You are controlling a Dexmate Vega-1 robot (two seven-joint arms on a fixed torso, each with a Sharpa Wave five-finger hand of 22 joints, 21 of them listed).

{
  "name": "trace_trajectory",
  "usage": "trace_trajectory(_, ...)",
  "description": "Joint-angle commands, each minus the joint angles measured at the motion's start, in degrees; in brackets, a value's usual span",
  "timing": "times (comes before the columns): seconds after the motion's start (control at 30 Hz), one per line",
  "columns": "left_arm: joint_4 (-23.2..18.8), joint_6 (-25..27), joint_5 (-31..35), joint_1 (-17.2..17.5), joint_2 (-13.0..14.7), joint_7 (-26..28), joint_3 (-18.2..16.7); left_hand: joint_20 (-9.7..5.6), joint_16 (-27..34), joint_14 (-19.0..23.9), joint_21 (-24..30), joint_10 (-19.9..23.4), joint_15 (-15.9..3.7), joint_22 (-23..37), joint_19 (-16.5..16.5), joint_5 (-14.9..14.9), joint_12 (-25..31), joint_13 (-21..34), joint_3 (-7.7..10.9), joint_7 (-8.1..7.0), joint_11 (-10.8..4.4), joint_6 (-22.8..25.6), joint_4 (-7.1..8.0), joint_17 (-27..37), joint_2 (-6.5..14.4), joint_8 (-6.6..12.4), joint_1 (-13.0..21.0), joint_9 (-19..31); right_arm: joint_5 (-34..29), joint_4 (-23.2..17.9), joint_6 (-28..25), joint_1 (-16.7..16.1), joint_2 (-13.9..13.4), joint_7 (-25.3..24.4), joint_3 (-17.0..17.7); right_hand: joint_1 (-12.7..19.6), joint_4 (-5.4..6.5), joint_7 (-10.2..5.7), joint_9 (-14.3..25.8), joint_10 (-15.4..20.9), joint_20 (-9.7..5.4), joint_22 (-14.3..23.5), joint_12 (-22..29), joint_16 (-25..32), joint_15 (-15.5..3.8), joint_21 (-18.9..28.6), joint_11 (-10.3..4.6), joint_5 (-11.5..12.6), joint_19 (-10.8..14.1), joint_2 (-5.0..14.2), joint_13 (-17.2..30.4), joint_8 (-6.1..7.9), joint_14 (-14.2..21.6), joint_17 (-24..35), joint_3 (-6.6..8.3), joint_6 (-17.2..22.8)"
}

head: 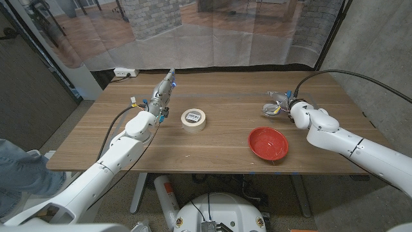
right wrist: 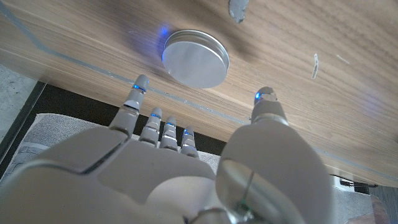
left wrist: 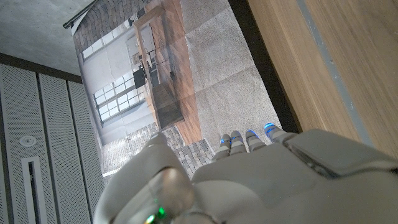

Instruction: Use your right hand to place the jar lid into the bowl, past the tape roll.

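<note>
Silver round metal jar lid [right wrist: 195, 58] lies flat right of the table's [head: 225, 158] middle, just ahead of your right hand [head: 283, 104], fingers spread and empty, poised to grasp. Red bowl [head: 268, 143] waits toward the near edge; your left hand [head: 163, 92] idles, fingers straight together.

One jar lid [right wrist: 195, 58], one bowl [head: 268, 143], one tape roll [head: 194, 119].
</note>
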Motion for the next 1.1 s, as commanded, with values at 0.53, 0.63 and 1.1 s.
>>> trace_trajectory(0.53, -0.83, 0.12, 0.08, 0.8, 0.18, 0.43, 0.0, -0.94, -0.23, -1.64, -0.07, -0.33, -0.01, 0.34, -8.31, -0.19, 0.01, 0.2, -0.34, -0.31, -0.27, 0.16, 0.17, 0.15, 0.4, 0.15, 0.18, 0.24, -1.34, 1.51, 0.63, 1.49, 0.04, 2.6, -1.02, 1.34, 0.02, -1.0, 0.29, 5.48, -0.26, 0.13, 2.55, 1.21, -2.41, -0.35, -1.56, 1.18, 5.17, 0.36, 0.58, 1.49, 4.85, 0.12, -0.58, 4.49)
trace_trajectory(0.63, -0.81, 0.09, 0.06, 0.87, 0.15, 0.43, 0.01, -0.91, -0.23, -1.63, -0.07, -0.34, 0.07, 0.35, -8.33, -0.2, 0.01, 0.2, -0.36, -0.28, -0.17, 0.14, 0.16, 0.15, 0.4, 0.13, 0.18, 0.24, -1.78, 1.92, 0.6, 1.81, 0.2, 2.92, -1.34, 1.7, -0.08, -1.15, 0.3, 6.19, -0.54, 0.13, 2.82, 1.31, -2.74, -0.44, -1.82, 1.29, 5.6, 0.48, 0.6, 1.62, 5.53, 0.12, -0.52, 5.07)
trace_trajectory(1.1, -0.97, 0.16, 0.2, 0.88, 0.08, 0.66, 0.05, -0.88, -0.23, -1.64, -0.05, -0.32, 0.02, 0.35, -8.35, -0.25, 0.01, 0.2, -0.46, -0.27, -0.26, 0.24, 0.14, 0.15, 0.45, 0.15, 0.2, 0.23, -3.27, 3.81, -0.03, 3.89, 1.25, 5.42, -2.68, 2.7, -0.11, -1.37, 0.33, 9.66, -1.56, 0.16, 4.14, 1.8, -3.98, -0.86, -2.01, 1.54, 7.53, 1.23, 0.72, 1.95, 8.67, 0.25, -0.34, 7.27)
